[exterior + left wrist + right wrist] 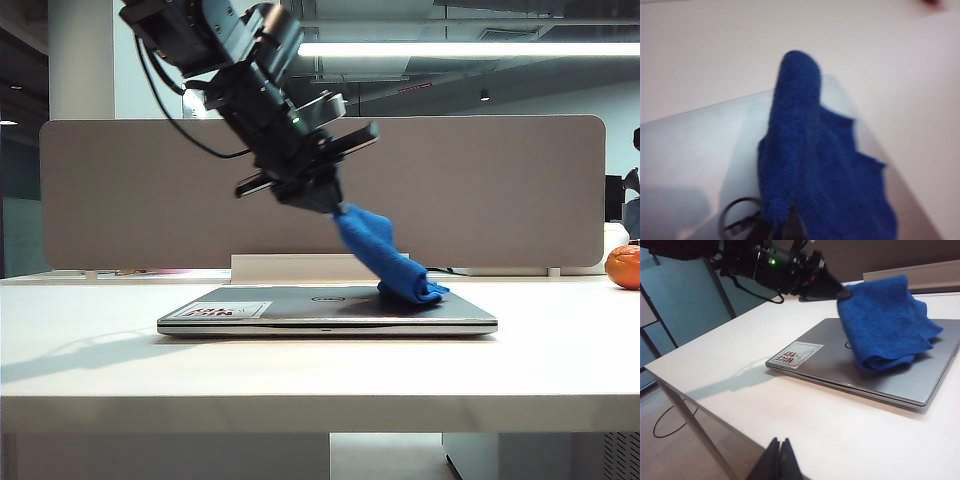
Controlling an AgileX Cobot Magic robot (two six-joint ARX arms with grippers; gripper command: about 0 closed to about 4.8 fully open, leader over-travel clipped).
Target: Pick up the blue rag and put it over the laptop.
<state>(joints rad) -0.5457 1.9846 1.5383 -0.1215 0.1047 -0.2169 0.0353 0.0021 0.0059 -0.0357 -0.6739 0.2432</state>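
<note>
left gripper [318,197] upper middle, clamped on blue rag [385,258] | rag bunched, lower end on laptop [300,312] lid | right gripper [781,460] parked, pinched together | risk: dropped bunched, it'd probably cover one corner only

L arm reaches in from upper left in exterior view, wrist tilted down toward the right. L gripper [318,196] sits above the laptop [300,308], jaws clamped on top corner of the rag [385,255], which hangs down to the lid. R gripper [780,456] low over the table edge, well apart from the L, fingers pressed together, nothing between them.
</note>
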